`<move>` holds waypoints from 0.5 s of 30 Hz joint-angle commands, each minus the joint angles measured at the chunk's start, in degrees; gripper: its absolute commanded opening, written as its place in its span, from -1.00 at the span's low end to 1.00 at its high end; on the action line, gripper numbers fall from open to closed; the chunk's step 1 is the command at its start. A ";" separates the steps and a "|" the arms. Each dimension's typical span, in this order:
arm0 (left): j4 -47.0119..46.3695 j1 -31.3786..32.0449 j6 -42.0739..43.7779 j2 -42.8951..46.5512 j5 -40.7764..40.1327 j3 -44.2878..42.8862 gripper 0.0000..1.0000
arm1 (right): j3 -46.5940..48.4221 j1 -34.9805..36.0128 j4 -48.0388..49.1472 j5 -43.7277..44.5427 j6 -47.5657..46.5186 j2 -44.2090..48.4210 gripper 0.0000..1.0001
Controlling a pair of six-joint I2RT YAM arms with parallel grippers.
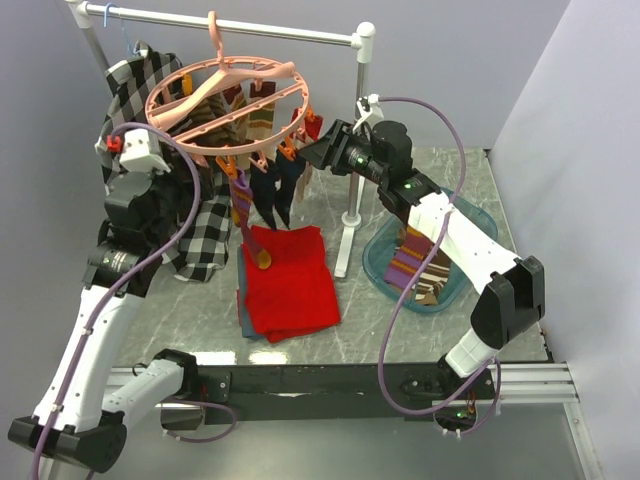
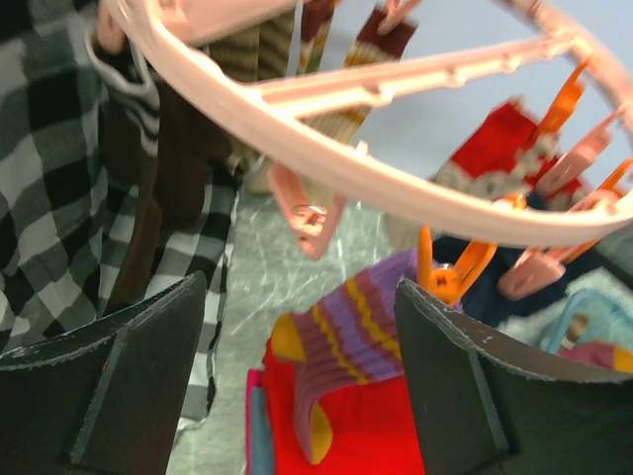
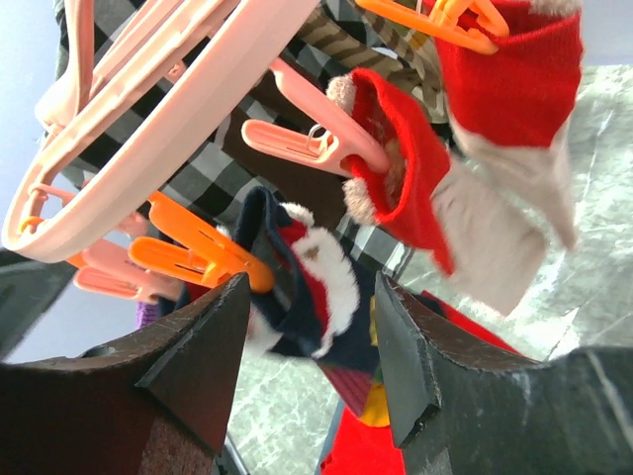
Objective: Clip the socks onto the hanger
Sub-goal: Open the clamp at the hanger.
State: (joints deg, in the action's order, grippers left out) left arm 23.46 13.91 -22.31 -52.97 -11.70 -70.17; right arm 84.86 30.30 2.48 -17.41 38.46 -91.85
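Observation:
The salmon-pink round hanger [image 1: 230, 95] hangs by its hook from the white rail. Several socks hang from its clips: a purple striped sock [image 1: 243, 215], navy socks [image 1: 275, 190] and brown striped socks [image 1: 215, 115]. My left gripper [image 2: 297, 376] is open and empty, below the ring, with the purple striped sock [image 2: 366, 327] hanging from an orange clip [image 2: 450, 272] ahead of it. My right gripper [image 1: 318, 150] is open at the hanger's right edge. In the right wrist view its jaws [image 3: 312, 336] stand apart on either side of a clipped navy sock [image 3: 307, 277]. A red sock [image 3: 406, 178] hangs beside it.
A teal basin [image 1: 385, 265] at the right holds more striped socks [image 1: 420, 265]. A folded red cloth [image 1: 290, 280] lies under the hanger. A black-and-white checked shirt [image 1: 200, 230] hangs at the left. The white rail stand's post [image 1: 350, 215] rises between cloth and basin.

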 commanded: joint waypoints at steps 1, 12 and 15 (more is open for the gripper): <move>-7.46 -0.64 3.32 0.50 3.61 2.67 0.61 | 1.89 -1.13 2.00 -0.60 -1.02 1.33 0.21; -16.86 -8.10 6.04 -1.87 16.44 6.89 0.69 | 1.62 -1.56 3.49 -4.47 -2.24 1.33 0.23; -18.97 -9.69 6.48 -3.19 21.54 7.07 0.71 | 1.27 -1.74 3.76 -5.53 -2.68 1.59 0.24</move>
State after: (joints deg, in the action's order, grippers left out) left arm 11.25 6.02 -17.61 -54.98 1.32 -63.53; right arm 84.86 29.04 3.29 -20.49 37.54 -91.85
